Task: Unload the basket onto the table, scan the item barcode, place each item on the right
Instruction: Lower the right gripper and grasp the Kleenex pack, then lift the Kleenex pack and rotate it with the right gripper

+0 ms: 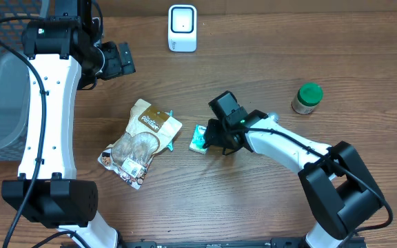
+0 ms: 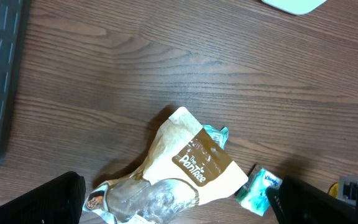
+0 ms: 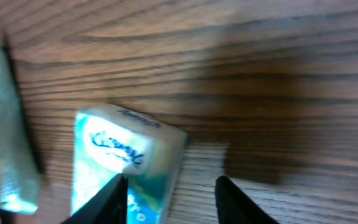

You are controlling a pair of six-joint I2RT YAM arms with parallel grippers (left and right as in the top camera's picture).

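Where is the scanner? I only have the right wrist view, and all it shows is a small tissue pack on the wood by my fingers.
Observer: The white scanner stands at the far edge of the table, straight beyond the tissue pack.
Operator: Is anything lying close to the pack?
Observer: A tan snack bag lies flat close beside it, on its left.
Operator: And the other arm?
Observer: The left gripper hangs open toward the far left, apart from both items.
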